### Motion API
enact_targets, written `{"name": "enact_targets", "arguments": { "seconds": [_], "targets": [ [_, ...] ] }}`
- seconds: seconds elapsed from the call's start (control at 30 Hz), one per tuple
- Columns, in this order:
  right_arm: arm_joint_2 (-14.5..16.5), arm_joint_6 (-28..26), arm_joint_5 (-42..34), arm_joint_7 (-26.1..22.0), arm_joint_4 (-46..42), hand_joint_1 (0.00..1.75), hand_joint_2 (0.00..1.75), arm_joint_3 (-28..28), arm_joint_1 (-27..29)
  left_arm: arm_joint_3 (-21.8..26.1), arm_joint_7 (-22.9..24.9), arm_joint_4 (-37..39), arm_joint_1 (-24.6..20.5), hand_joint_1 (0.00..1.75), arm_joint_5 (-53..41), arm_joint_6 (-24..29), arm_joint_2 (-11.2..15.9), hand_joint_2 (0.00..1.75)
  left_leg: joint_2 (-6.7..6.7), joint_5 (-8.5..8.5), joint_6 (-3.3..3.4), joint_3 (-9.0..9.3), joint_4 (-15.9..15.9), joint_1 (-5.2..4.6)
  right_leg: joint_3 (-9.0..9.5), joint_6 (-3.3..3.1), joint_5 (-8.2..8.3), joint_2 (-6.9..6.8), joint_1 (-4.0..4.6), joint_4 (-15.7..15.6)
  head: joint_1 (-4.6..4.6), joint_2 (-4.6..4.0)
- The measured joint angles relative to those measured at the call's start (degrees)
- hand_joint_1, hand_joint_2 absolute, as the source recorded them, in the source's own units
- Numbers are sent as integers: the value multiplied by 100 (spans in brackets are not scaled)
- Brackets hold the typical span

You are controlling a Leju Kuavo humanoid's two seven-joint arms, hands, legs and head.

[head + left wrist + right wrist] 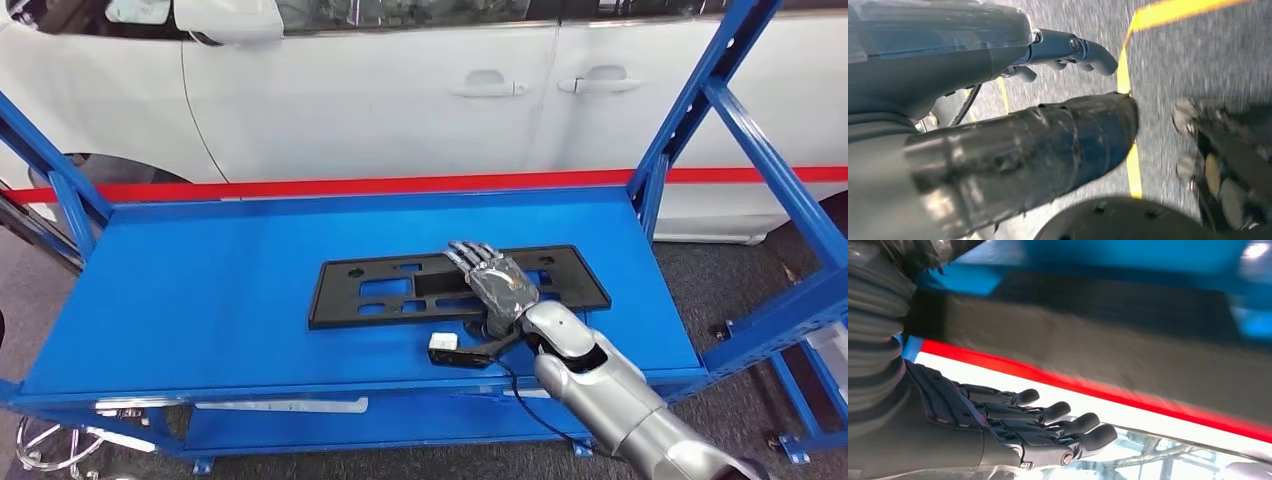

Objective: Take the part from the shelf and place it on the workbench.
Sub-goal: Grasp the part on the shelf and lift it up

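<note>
The part is a flat black rectangular frame with several cut-outs. It lies on the blue shelf deck, right of centre. My right hand reaches over the part's right half with its fingers stretched out flat and holds nothing. In the right wrist view the hand has its fingers straight and side by side, a gap apart from the blurred black part. My left hand hangs over the grey floor, fingers loosely bent, with nothing in it.
A white car with a red strip in front of it stands behind the shelf. Blue uprights and slanted braces flank the deck. A chair base stands at the lower left. A yellow floor line runs under my left hand.
</note>
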Motion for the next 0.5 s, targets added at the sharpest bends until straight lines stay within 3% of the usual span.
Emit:
{"name": "enact_targets", "arguments": {
  "seconds": [0.03, 0.1, 0.13, 0.17, 0.23, 0.3, 0.43, 0.5],
  "targets": [
    [0, -19, -1, 14, -2, 174, 175, 0, 10, 1, -2, 0, 4, 0, 5, 1, 0, 0, 2, -186, -19, -180, 380, 10, 0, -11, 0, -4, 0, -1, -2, -1],
    [1, -45, -6, 47, -19, 175, 175, 0, 44, 1, -5, 0, 11, 0, 21, 11, 0, 0, 3, -369, -53, -468, 957, 30, -4, -17, -7, -8, 5, 12, -2, -1],
    [0, -49, -11, 67, -40, 175, 175, 0, 61, 1, -7, 0, 14, 0, 29, 17, 2, 0, 4, -297, -63, -481, 961, 37, -3, -16, -15, -6, 4, 23, -2, -1],
    [-1, -48, -20, 88, -69, 175, 175, 0, 72, 0, -8, 0, 15, 0, 38, 22, 5, 0, 5, -123, -67, -382, 735, 43, -2, -10, -29, 0, 0, 41, -2, 0],
    [-7, -40, -37, 126, -143, 175, 175, 0, 80, 0, -9, 0, 18, 0, 51, 34, 16, 0, 7, 254, -53, -7, -54, 48, -7, 26, -70, 15, -2, 94, -2, 0],
    [-26, -25, -51, 151, -204, 175, 175, -1, 89, 1, -9, 0, 19, 0, 61, 45, 21, 0, -1, 386, -11, 206, -516, 31, -31, 75, -101, 27, 13, 143, 0, 0],
    [-85, 0, -66, 213, -295, 175, 175, -21, 122, 10, -35, 0, 15, 0, 91, 73, 22, 175, -5, 404, 107, 233, -599, 33, -54, 180, -154, 30, 15, 199, 2, 0],
    [-122, -5, -64, 233, -326, 175, 175, -56, 134, 13, -60, 0, 16, 0, 94, 80, 22, 175, 10, 425, 169, 256, -641, 49, -227, 235, -412, 29, -3, 602, 4, 0]
  ]
}}
